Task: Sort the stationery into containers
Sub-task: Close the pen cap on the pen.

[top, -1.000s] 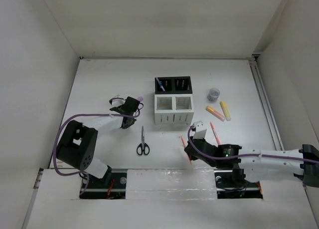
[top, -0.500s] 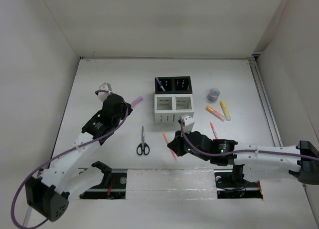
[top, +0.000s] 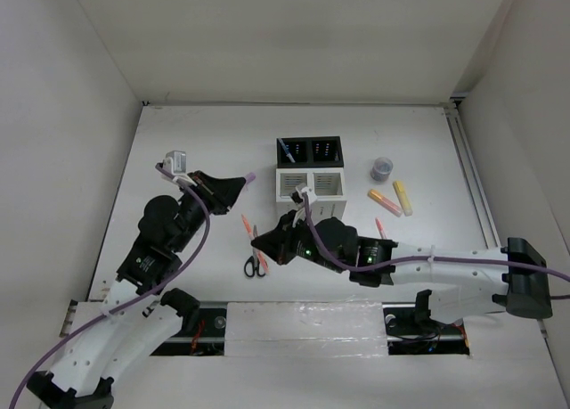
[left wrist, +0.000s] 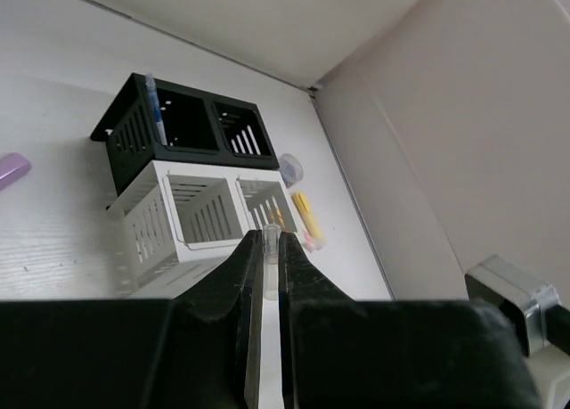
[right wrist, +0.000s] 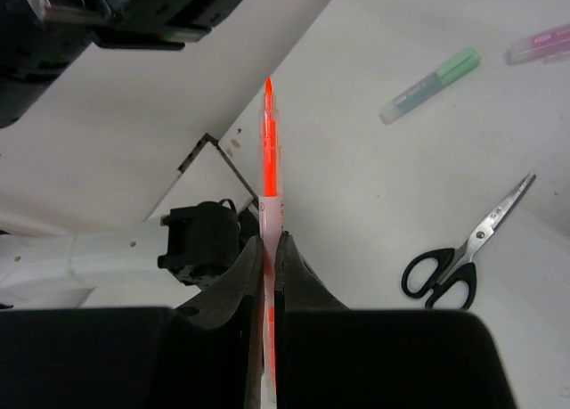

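Observation:
My right gripper (top: pixel 258 245) (right wrist: pixel 267 240) is shut on a thin red-orange pen (right wrist: pixel 268 142), held above the table beside the black-handled scissors (top: pixel 255 259) (right wrist: pixel 468 249). My left gripper (top: pixel 237 184) (left wrist: pixel 264 240) is raised left of the containers and shut on a thin clear tube-like pen end (left wrist: pixel 270 249); the rest of it is hidden. The black containers (top: pixel 310 140) hold a blue pen (top: pixel 285 149). The white containers (top: pixel 312 173) are joined to them in front. A purple highlighter (top: pixel 251 175) (left wrist: pixel 9 170) lies on the table well below the left fingertips.
A grey tape roll (top: pixel 382 168), a yellow highlighter (top: pixel 403 197), an orange-pink highlighter (top: pixel 384 201) and another red pen (top: pixel 381 228) lie right of the containers. The right wrist view shows a green highlighter (right wrist: pixel 432 86) and a pink one (right wrist: pixel 543 44) on the table.
The right gripper has carried the red pen leftward, from right of centre to beside the scissors. The left arm has unfolded and stretched out, its gripper rising well above the purple highlighter.

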Motion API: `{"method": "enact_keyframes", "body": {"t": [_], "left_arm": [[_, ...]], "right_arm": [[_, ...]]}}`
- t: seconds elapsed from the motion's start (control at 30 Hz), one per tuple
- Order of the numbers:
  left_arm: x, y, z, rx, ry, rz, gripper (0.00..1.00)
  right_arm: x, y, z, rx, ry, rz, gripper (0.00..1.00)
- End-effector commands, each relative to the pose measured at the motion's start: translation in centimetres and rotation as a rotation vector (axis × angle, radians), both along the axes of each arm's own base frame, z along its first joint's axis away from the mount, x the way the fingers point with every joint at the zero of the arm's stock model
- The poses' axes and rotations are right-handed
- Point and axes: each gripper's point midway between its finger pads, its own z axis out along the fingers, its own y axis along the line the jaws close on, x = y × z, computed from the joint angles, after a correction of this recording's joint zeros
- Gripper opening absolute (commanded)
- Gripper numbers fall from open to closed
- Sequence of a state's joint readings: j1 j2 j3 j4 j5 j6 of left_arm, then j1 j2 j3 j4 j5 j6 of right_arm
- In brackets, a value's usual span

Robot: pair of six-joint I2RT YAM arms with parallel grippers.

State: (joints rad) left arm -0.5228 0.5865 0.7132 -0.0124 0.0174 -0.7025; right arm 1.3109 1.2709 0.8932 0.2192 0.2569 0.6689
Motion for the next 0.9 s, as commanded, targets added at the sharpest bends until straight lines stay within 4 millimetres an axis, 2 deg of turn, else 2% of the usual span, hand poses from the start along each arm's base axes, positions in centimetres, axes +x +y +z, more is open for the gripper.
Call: {"method": "enact_keyframes", "body": {"t": [0.0, 0.27, 0.8, 0.87], "left_arm": [[-1.2, -1.0, 2.1, -0.024, -0.108, -0.088, 0.0], [-1.5, -1.0, 2.3, -0.021, -0.121, -0.097, 0.0], [-1.5, -1.2, 2.4, -0.025, -0.129, -0.106, 0.0], [-1.7, -1.3, 2.4, -0.024, -0.13, -0.116, 0.0]], "right_arm": [[0.5, 0.6, 4.4, 0.13, -0.065, -0.027, 0.0], [2.2, -0.2, 4.7, 0.109, -0.091, -0.13, 0.0], [3.1, -0.8, 4.7, 0.101, -0.102, -0.185, 0.0], [3.1, -0.7, 5.1, 0.11, -0.103, -0.185, 0.0]]}}
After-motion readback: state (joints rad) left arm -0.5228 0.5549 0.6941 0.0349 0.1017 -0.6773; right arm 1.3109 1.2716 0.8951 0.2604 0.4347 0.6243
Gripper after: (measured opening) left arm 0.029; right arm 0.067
